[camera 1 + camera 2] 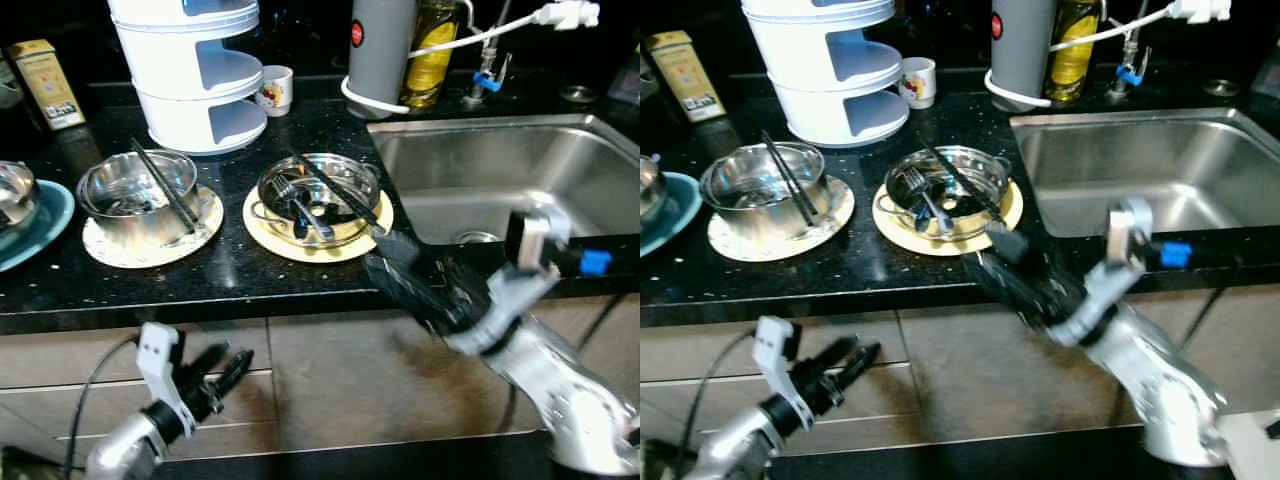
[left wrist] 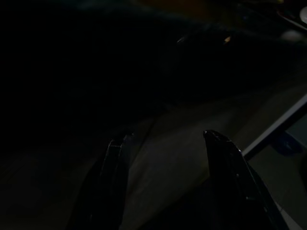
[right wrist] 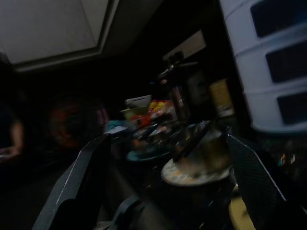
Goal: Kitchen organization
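Worktop (image 1: 230, 270): three steel bowls (image 1: 137, 187) (image 1: 318, 192), each on its own plate, each with chopsticks across.

Right gripper (image 1: 400, 268) at the worktop edge just beside the third bowl, fingers spread, empty.

Left gripper (image 1: 222, 367) low before the drawers, slightly parted, empty.

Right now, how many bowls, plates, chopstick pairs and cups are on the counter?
Bowls: 3
Plates: 3
Chopstick pairs: 3
Cups: 1
Total: 10
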Motion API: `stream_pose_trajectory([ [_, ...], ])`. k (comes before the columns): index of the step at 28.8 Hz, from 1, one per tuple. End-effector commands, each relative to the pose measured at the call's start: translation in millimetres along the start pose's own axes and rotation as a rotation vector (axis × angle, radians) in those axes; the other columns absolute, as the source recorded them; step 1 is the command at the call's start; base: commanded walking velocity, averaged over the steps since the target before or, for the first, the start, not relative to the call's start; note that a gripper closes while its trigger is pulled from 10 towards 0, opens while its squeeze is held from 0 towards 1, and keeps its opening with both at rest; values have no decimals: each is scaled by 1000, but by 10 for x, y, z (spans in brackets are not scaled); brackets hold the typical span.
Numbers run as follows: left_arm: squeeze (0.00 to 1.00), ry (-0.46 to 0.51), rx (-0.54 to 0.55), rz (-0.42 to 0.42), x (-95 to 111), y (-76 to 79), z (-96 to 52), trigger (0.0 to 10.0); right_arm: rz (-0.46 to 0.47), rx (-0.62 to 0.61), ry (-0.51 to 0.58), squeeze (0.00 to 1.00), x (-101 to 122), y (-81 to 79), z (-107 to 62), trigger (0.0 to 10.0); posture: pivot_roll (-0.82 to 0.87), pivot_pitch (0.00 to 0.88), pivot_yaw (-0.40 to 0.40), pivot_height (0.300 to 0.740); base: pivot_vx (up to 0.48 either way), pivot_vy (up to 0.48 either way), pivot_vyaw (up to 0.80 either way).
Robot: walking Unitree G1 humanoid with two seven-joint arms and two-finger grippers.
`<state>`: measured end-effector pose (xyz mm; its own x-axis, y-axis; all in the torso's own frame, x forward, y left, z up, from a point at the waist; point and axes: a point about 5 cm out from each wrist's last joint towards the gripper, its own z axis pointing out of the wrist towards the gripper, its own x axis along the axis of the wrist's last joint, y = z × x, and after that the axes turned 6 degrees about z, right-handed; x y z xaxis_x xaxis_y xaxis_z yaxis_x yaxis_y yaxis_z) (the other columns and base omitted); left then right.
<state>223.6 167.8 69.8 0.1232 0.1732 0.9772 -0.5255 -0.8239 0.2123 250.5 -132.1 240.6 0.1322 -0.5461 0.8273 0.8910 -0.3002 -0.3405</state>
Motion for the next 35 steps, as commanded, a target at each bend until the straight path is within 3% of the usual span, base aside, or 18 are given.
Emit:
stream_pose_trajectory([
  [1,0,-14,1,-8,-18,19,6,10000,-78,-42,12,0,82,10,80,10000,20,0,5,740,0,0,0],
  [2,0,-26,0,-7,-29,30,4,10000,-146,-86,5,0,144,44,149,10000,19,0,8,740,0,0,0],
  [4,0,-26,0,-7,-29,30,4,10000,-146,-86,5,0,144,44,149,10000,19,0,8,740,0,0,0],
  [6,0,-80,4,15,-110,42,-33,10000,-292,-172,-43,0,232,109,264,10000,18,0,12,740,0,0,0],
  [9,0,-101,7,23,-143,44,-51,10000,-336,-197,-62,0,255,127,298,10000,18,0,12,740,0,0,0],
  [11,0,-156,51,32,-243,-13,-133,10000,-425,-321,-147,0,310,242,440,10000,16,0,15,740,0,0,0],
  [15,0,-189,93,38,-309,-55,-193,10000,-474,-459,-190,0,377,384,570,10000,25,0,13,740,0,0,0],
  [18,0,-196,108,45,-329,-71,-207,10000,-481,-493,-212,0,375,426,628,10000,29,0,12,740,0,0,0],
  [19,0,-197,122,47,-334,-91,-220,10000,-482,-526,-253,0,344,469,671,10000,29,0,12,740,0,0,0],
  [21,0,-215,157,63,-364,-151,-248,10000,-551,-640,-433,0,187,600,805,10000,31,0,10,740,0,0,0],
  [26,0,-219,160,70,-369,-158,-248,10000,-537,-635,-491,0,116,593,895,10000,34,0,11,740,0,0,0],
  [29,0,-223,170,85,-365,-168,-241,10000,-447,-600,-546,0,83,558,1060,10000,38,0,7,740,0,0,0],
  [35,0,-222,177,96,-367,-169,-229,10000,-424,-604,-612,0,87,566,1133,10000,36,0,-10,740,0,0,0],
])
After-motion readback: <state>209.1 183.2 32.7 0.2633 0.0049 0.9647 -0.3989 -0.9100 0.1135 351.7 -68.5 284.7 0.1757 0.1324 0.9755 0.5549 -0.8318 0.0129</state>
